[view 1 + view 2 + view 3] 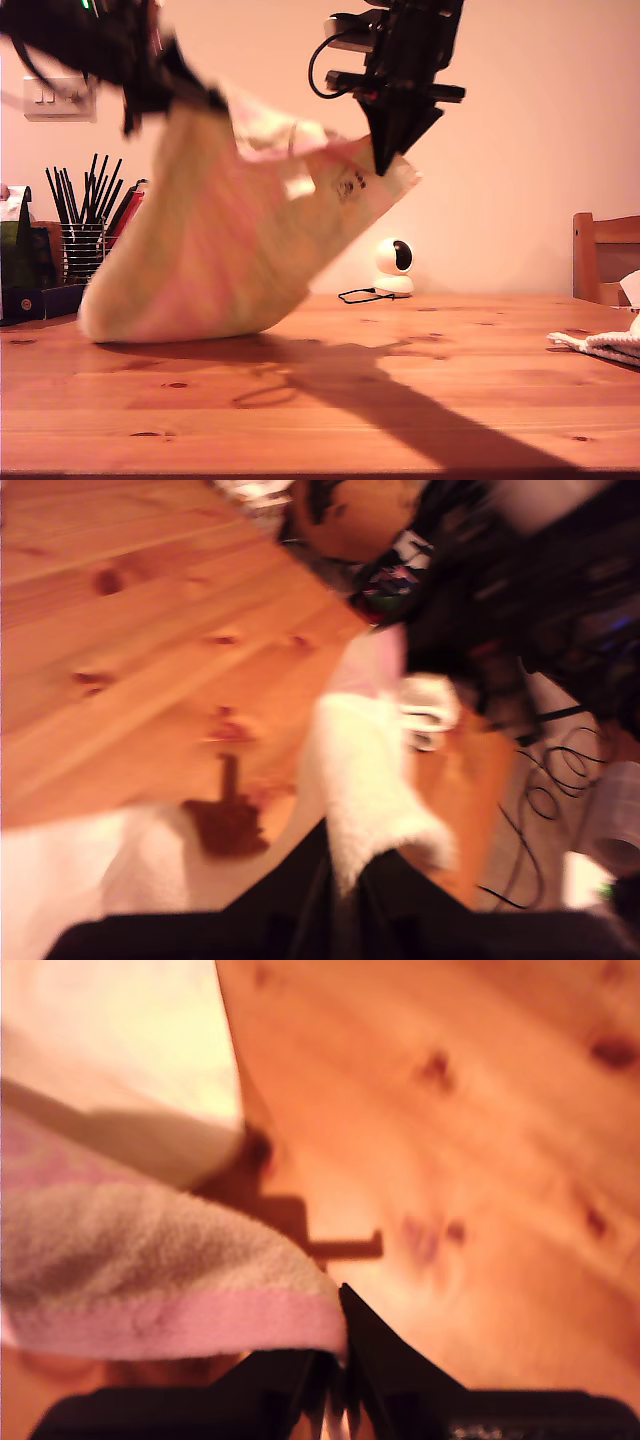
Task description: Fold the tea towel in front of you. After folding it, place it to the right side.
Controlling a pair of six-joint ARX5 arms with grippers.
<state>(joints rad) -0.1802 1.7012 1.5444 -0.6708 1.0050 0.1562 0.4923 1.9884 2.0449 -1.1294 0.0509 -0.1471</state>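
Two corners of the tea towel (230,250), one clenched in each gripper's fingers (385,1360), raised above the worktop (400,400) so its hem drags for folding.

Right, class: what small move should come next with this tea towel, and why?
Probably lower both grippers together, laying the held edge over the part on the table. My first gripper and my second gripper each pinch a raised corner of the tea towel, while its lower end rests on the table, so no fold lies flat yet.
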